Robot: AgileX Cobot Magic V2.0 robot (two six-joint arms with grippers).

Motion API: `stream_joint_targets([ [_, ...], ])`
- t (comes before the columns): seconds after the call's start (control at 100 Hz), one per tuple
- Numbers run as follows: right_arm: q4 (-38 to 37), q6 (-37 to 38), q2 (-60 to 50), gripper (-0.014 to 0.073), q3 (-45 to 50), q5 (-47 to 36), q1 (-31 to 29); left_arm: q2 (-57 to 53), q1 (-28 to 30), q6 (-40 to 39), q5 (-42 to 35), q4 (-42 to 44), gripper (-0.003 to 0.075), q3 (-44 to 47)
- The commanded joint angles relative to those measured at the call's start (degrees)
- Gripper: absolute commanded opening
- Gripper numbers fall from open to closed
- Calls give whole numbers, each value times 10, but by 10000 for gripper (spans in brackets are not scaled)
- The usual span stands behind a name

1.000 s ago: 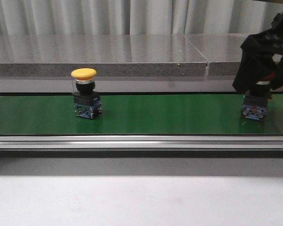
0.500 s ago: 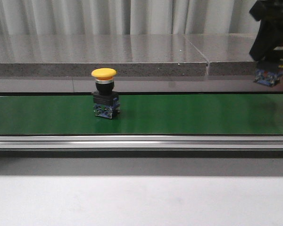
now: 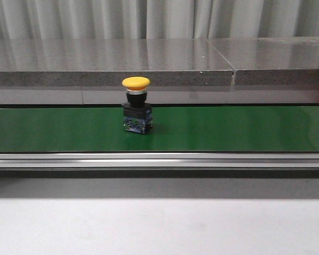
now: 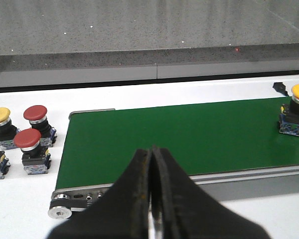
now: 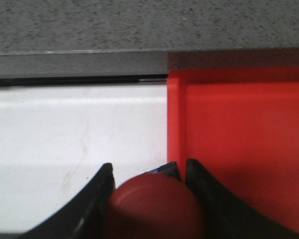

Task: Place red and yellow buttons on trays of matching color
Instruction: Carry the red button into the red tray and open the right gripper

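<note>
One red button [image 5: 152, 206] sits clamped in the right pincer [image 5: 149, 199], now lifted off the green belt [image 3: 228, 127] and out of the front view, near the red tray [image 5: 239, 149] | yellow button [image 3: 136, 106] has ridden rightward along the belt | left pincer [image 4: 150, 199] closed, empty | white worktop [image 5: 65, 129]; grey ledge and curtain behind

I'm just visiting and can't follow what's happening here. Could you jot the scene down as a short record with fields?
On belt: yellow button, upright on the green conveyor belt
Waiting beside belt: two red buttons and yellow ones on the white table
Left gripper: shut, holding nothing
Right gripper: shut on a red button
Red tray: under the right gripper's far side, bare where visible
Yellow tray: not in view
</note>
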Motion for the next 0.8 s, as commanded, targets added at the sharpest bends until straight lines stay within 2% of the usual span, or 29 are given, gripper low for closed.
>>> stream_joint_targets([
  [0.0, 8, -1, 12, 181, -48, -20, -16, 5, -4, -2, -41, 3, -19, -14],
  [0.46, 8, -1, 139, 181, -152, -25, -38, 5, -4, -2, -41, 3, -19, -14],
  [0.79, 7, -1, 182, 186, -161, -46, -38, 5, -4, -2, -41, 3, -19, -14],
])
